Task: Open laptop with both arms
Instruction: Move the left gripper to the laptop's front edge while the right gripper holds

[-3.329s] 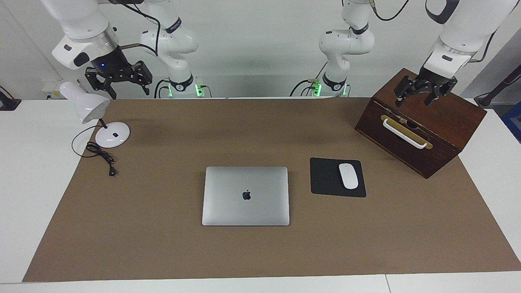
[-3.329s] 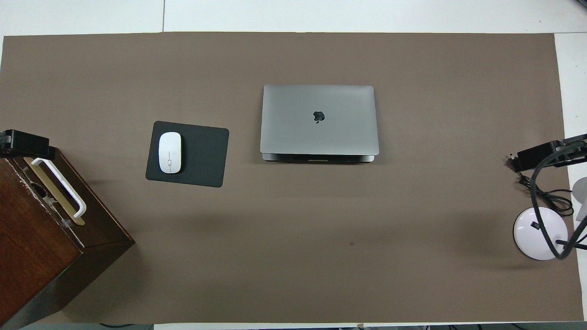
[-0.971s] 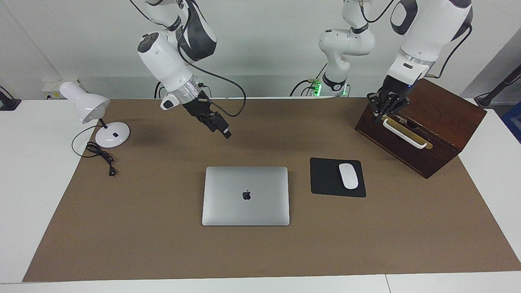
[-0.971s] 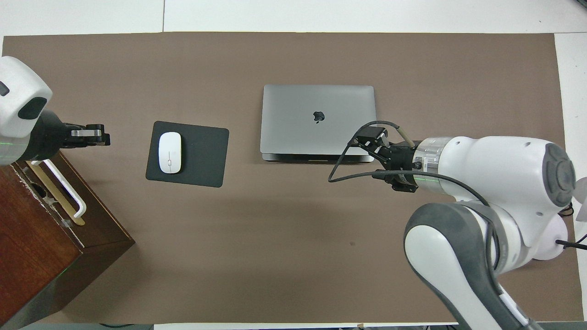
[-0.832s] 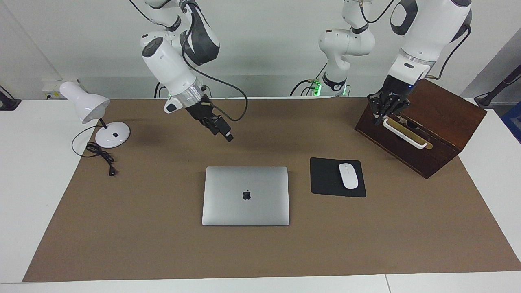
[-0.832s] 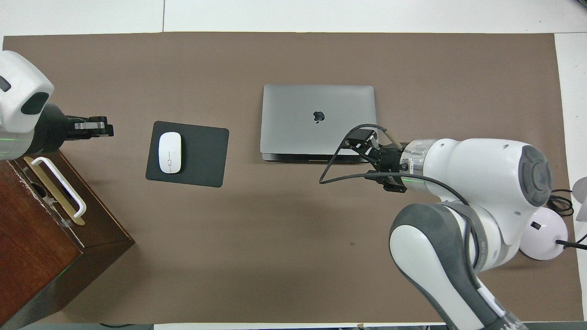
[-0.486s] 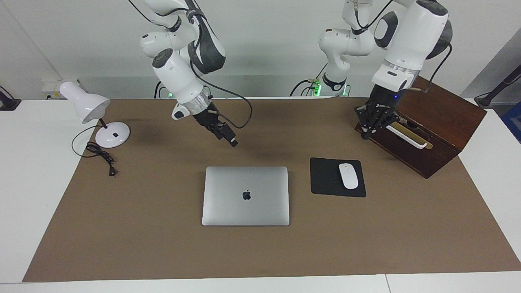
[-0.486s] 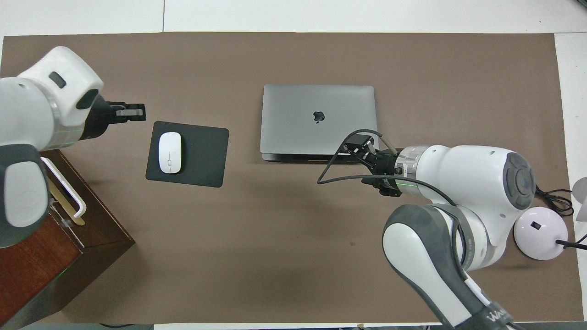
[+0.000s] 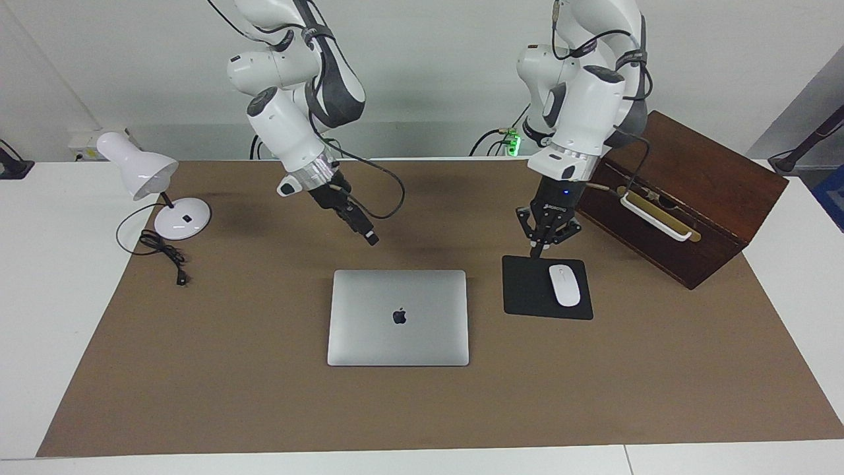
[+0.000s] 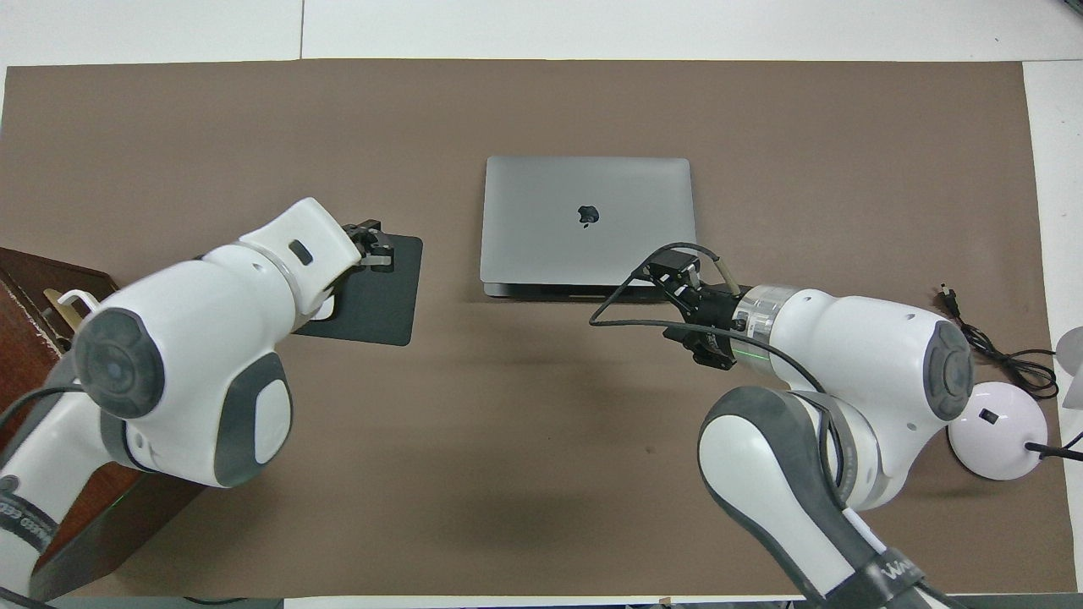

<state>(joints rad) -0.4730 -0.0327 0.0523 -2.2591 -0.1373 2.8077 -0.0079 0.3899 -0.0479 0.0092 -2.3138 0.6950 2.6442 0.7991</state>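
Count by kind:
- laptop (image 9: 397, 316): one, silver-grey, lid closed
- mouse pad (image 9: 531, 290): one, black
- mouse (image 9: 564, 285): one, white, on pad
- wooden box (image 9: 699, 198): one, dark brown, one white handle (image 9: 656, 218)
- desk lamp (image 9: 155, 185): one, white, one black cord (image 9: 161, 254)
- brown mat (image 9: 264, 396): one, over tabletop (image 9: 39, 277)
- robot arms: two
- hands: two, left hand (image 9: 539, 249), right hand (image 9: 370, 239)

The thin silver-grey closed laptop (image 10: 587, 218) lies flat on the brown-covered table (image 10: 541, 474). The left gripper (image 10: 379, 250) hangs over the black mouse pad (image 10: 379, 296). The right gripper (image 10: 668, 272) hangs over the laptop's nearer edge.
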